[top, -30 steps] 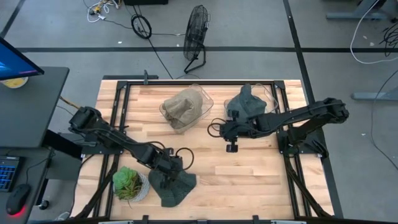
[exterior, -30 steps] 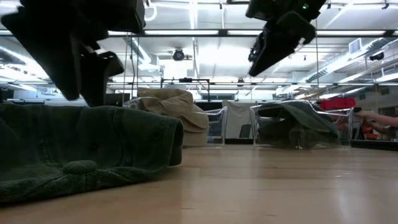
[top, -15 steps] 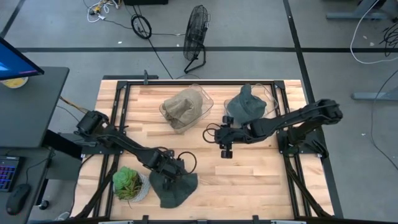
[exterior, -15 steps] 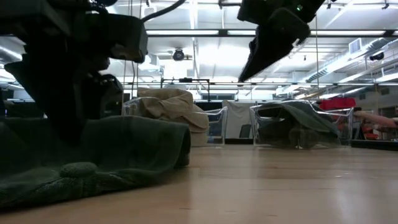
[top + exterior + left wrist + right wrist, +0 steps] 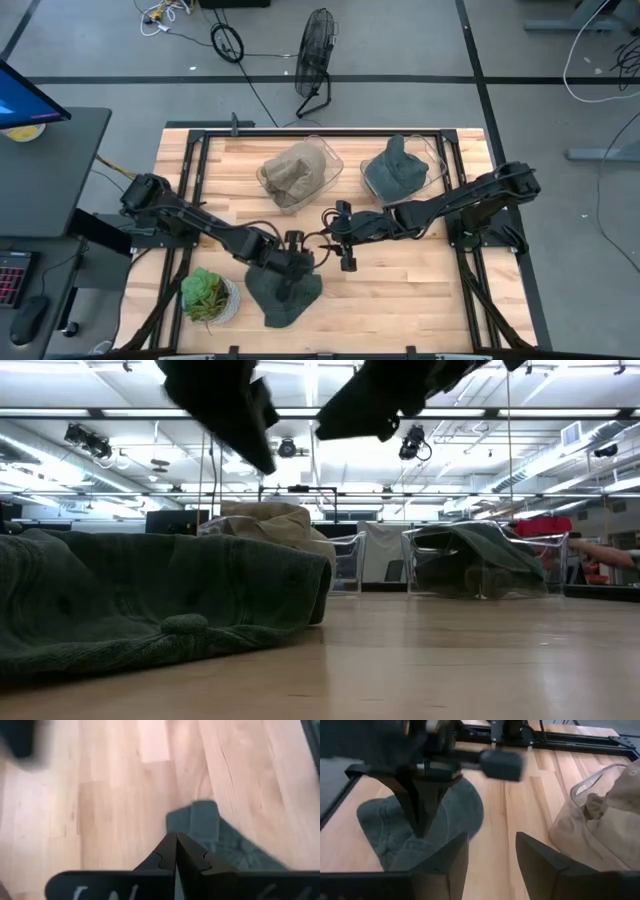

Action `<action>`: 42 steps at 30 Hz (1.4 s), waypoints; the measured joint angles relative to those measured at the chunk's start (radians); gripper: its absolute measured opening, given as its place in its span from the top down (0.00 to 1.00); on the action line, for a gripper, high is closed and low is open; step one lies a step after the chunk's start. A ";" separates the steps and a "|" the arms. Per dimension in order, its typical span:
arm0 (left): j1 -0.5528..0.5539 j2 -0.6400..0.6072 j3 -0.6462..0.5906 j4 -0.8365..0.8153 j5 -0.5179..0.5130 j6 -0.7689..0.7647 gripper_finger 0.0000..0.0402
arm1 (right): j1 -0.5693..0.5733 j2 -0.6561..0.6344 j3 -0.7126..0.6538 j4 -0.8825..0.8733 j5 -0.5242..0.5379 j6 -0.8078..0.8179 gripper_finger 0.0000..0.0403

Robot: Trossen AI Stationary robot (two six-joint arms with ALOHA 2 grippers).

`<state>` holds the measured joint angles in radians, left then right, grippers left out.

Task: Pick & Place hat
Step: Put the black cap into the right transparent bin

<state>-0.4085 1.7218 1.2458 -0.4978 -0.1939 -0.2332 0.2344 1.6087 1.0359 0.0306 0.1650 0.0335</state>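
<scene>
A dark green hat (image 5: 285,292) lies flat on the wood near the table's front edge, its button (image 5: 185,624) facing the low camera. My left gripper (image 5: 295,263) hangs shut just above the hat's far edge. In the left wrist view its fingers (image 5: 176,845) meet with nothing between them. The low view shows its tip (image 5: 266,460) clear of the hat (image 5: 150,595). My right gripper (image 5: 347,262) hovers open beside it on the right, pointing mostly sideways toward the left gripper.
A tan hat (image 5: 295,172) and a grey-green hat (image 5: 395,168) each sit in a clear bin at the table's far side. A potted plant (image 5: 208,295) stands left of the dark green hat. A person's arm (image 5: 610,550) shows far off in the room.
My left gripper has shut, risen off the dark green hat and gone a little toward the table's right. The hat has slid a little to the right and still lies flat. My right gripper has come toward the table's left and near edge, close to the left gripper.
</scene>
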 joint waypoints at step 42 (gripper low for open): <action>-0.019 -0.002 -0.108 -0.020 -0.165 -0.224 0.98 | 0.002 0.106 0.000 0.127 -0.149 -0.062 0.59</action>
<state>-0.4271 1.7199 1.1380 -0.5175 -0.3587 -0.4574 0.2363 1.7143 1.0355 0.1574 0.0163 -0.0284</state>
